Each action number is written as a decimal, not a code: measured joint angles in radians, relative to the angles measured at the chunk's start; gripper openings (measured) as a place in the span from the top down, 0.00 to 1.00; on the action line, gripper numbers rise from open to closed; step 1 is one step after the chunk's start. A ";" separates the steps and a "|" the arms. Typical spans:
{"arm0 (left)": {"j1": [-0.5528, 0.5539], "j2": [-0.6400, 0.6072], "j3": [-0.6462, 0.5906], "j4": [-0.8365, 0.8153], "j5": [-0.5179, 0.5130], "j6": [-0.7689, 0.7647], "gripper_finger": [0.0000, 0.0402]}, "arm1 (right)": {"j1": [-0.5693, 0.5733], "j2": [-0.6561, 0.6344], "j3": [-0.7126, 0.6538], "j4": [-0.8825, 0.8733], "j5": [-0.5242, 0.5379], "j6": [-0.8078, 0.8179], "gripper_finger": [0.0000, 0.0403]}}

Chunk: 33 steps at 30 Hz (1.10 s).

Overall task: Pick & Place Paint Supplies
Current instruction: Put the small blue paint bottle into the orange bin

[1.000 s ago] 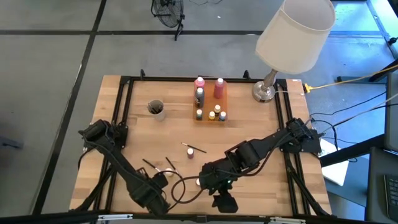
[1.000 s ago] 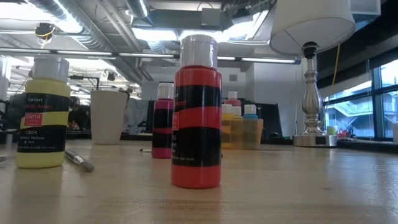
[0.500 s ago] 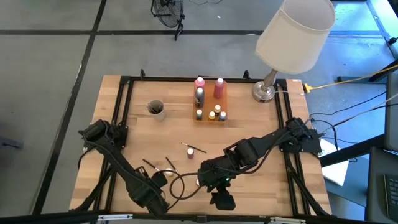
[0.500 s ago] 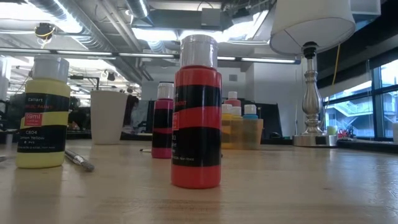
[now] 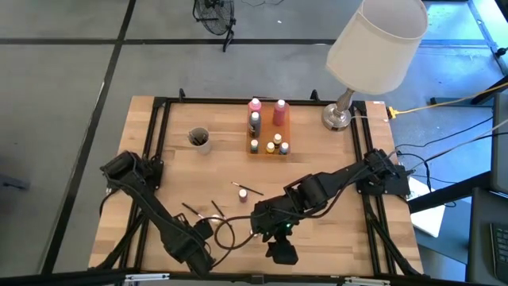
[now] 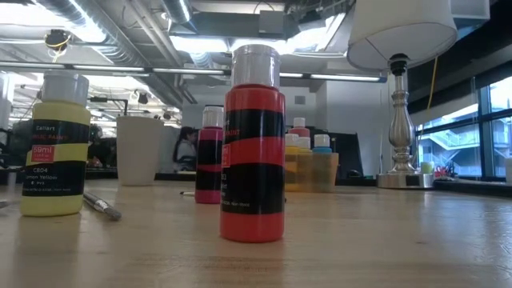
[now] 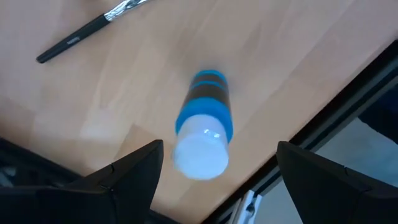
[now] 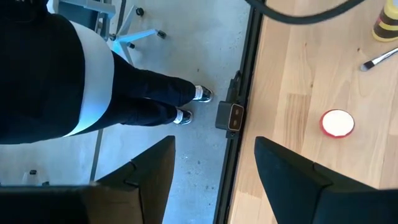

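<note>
A blue paint bottle (image 7: 204, 121) with a white cap stands upright on the table near its front edge. My left gripper (image 7: 219, 149) hangs open straight above it, a finger on either side, touching nothing. My right gripper (image 8: 214, 142) is open and slants down over the table's near edge (image 5: 279, 253), nothing between its fingers. A yellow bottle stands beside it, and a red bottle farther off. In the high view the left gripper (image 5: 190, 253) hides the blue bottle.
A tray (image 5: 268, 131) with several bottles stands at the far middle, a cup (image 5: 198, 139) to its left and a big lamp (image 5: 373, 44) at the far right. Brushes (image 5: 248, 189) lie and a pink bottle (image 5: 243, 195) stands mid-table. A person's legs (image 8: 137, 93) show beyond the near edge.
</note>
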 joint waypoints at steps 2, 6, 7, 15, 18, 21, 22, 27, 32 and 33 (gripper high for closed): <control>0.001 -0.007 -0.003 -0.007 -0.001 -0.001 0.23 | -0.003 0.000 0.000 0.000 0.000 -0.009 0.44; 0.002 -0.007 -0.003 -0.008 -0.001 -0.001 0.23 | -0.008 0.000 0.000 0.000 -0.002 -0.016 0.44; 0.002 -0.007 -0.004 -0.008 -0.001 -0.001 0.23 | -0.009 0.000 0.000 0.000 -0.002 -0.016 0.44; 0.002 -0.012 -0.029 0.011 -0.007 -0.001 0.23 | -0.015 0.000 0.000 -0.002 -0.002 -0.016 0.44; 0.007 -0.012 -0.029 0.010 -0.007 0.000 0.23 | -0.016 0.000 0.000 -0.003 -0.002 -0.017 0.44; 0.007 -0.012 -0.029 0.009 -0.008 0.001 0.23 | -0.017 0.000 0.000 -0.002 -0.002 -0.017 0.44; 0.007 -0.012 -0.029 0.009 -0.008 0.002 0.23 | -0.017 0.000 0.000 -0.003 -0.002 -0.017 0.44; 0.007 -0.012 -0.029 0.009 -0.008 0.002 0.26 | -0.017 0.000 0.000 -0.002 -0.002 -0.017 0.44; 0.007 -0.012 -0.029 0.009 -0.013 0.008 0.33 | -0.017 0.000 0.000 -0.002 -0.002 -0.017 0.44; 0.007 -0.012 -0.029 0.009 -0.016 0.008 0.34 | -0.017 0.000 0.000 -0.002 -0.002 -0.017 0.44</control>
